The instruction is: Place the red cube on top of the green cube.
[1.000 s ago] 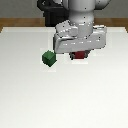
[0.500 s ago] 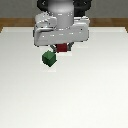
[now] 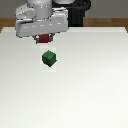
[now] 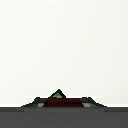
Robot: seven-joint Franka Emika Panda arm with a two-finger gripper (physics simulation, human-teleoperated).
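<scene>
The green cube (image 3: 49,58) rests on the white table, left of centre in the exterior view. The red cube (image 3: 45,39) hangs in the air just behind and above it, between the fingers of my gripper (image 3: 45,40), which is shut on it. The arm's grey body hides most of the gripper. In the wrist view the red cube (image 4: 63,102) is a dark red band held between the dark fingertips (image 4: 36,102), and a corner of the green cube (image 4: 58,94) peeks out just beyond it.
The white table (image 3: 90,85) spreads across the exterior view. A dark block of the robot's base (image 3: 77,12) stands at the table's far edge.
The arm has carried the red cube toward the exterior view's left and higher, from beside the green cube to just behind and above it. The green cube has stayed put.
</scene>
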